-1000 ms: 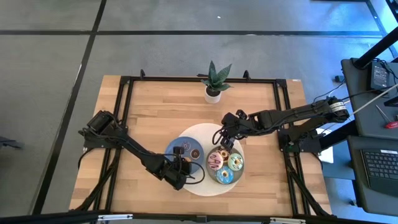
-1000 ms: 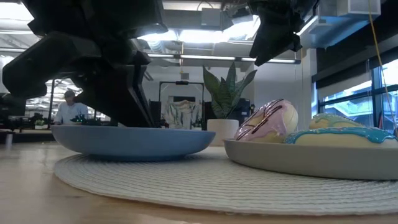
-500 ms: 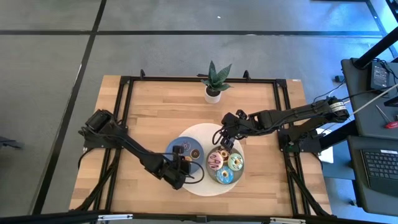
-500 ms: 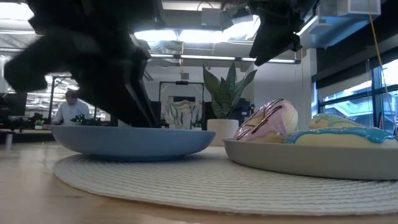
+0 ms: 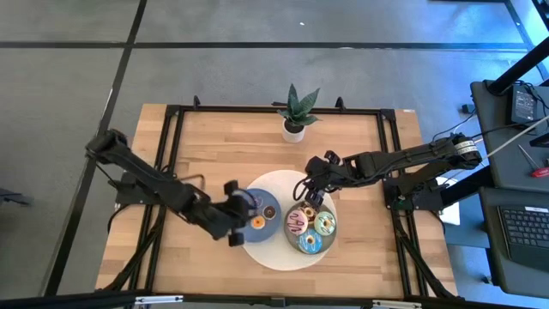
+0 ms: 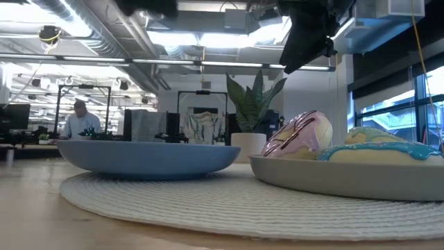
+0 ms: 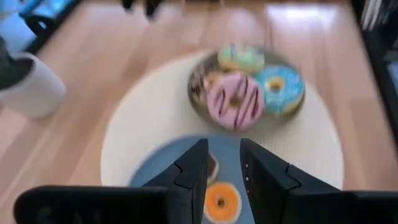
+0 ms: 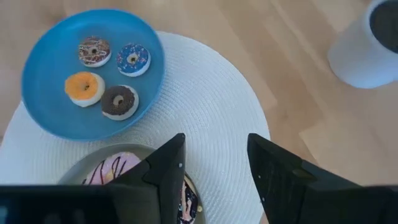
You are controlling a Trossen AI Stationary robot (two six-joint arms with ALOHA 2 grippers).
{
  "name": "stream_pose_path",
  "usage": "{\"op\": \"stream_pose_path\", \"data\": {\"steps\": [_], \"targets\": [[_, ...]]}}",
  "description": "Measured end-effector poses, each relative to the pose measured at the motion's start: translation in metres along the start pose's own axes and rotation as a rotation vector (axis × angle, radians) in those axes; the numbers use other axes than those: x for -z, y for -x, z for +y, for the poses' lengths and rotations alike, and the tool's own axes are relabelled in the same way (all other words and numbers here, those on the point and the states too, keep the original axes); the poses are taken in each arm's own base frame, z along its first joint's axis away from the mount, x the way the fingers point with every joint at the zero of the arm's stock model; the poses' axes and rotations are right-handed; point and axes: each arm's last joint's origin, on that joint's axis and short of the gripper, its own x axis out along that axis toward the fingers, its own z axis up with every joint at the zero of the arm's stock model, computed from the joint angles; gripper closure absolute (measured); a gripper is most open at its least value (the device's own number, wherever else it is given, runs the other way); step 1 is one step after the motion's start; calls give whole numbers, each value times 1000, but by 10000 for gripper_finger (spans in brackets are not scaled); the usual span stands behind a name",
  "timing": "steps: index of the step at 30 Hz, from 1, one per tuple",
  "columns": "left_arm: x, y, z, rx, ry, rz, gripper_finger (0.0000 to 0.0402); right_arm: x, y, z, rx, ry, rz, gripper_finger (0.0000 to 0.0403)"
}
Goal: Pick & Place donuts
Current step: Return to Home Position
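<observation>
Four mini donuts lie on the blue plate [image 8: 43, 93]: sprinkled brown [image 8: 94, 51], blue [image 8: 132, 58], orange [image 8: 84, 88] and plain brown [image 8: 119, 101]. The grey plate [image 5: 328, 240] carries the pink [image 5: 297, 225], green [image 5: 324, 223], blue [image 5: 309, 242] and brown [image 5: 307, 210] larger donuts. My left gripper [image 5: 244, 215] hovers open over the blue plate's left edge, with the orange mini [image 7: 222, 202] below its fingers. My right gripper [image 5: 310, 197] hangs open above the grey plate's far edge, over the brown donut.
Both plates sit on a round white woven mat [image 5: 287, 260] in the table's middle. A potted plant [image 5: 293, 129] stands near the far edge. A black frame rail runs around the table [image 5: 171, 172]. Bare wood lies on the left and far right.
My left gripper has risen from the blue plate's near edge, passing out of the low view. The orange mini donut now shows on the plate where the gripper stood. The right arm has kept still.
</observation>
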Motion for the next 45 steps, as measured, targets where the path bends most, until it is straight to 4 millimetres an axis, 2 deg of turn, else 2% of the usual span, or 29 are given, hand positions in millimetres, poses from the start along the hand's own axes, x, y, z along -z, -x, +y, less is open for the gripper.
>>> {"op": "stream_pose_path", "data": {"steps": [3,6,9,13,15,18,21,24,29,37,45], "targets": [[-4,15,10,16,49,-71,313,2,4,5,-16,73,-9,228],[11,17,21,93,132,-168,313,12,17,8,-37,69,-31,228],[30,21,31,235,210,-306,314,33,28,8,-37,52,-87,228],[57,35,54,319,277,-438,311,53,52,3,-205,61,-217,228],[69,44,68,300,290,-478,309,62,61,-4,-298,79,-287,228],[84,54,87,204,258,-537,309,73,75,-18,-351,79,-399,228],[99,59,98,150,217,-554,312,82,84,-30,-419,0,-417,228],[110,60,104,155,270,-561,314,91,84,-38,-444,-44,-427,228],[122,59,120,106,330,-596,310,106,74,-54,-421,-19,-570,228],[138,61,145,178,352,-677,313,132,59,-83,-571,-72,-760,228],[145,62,164,134,350,-663,315,143,53,-101,-591,-108,-840,228]]}}
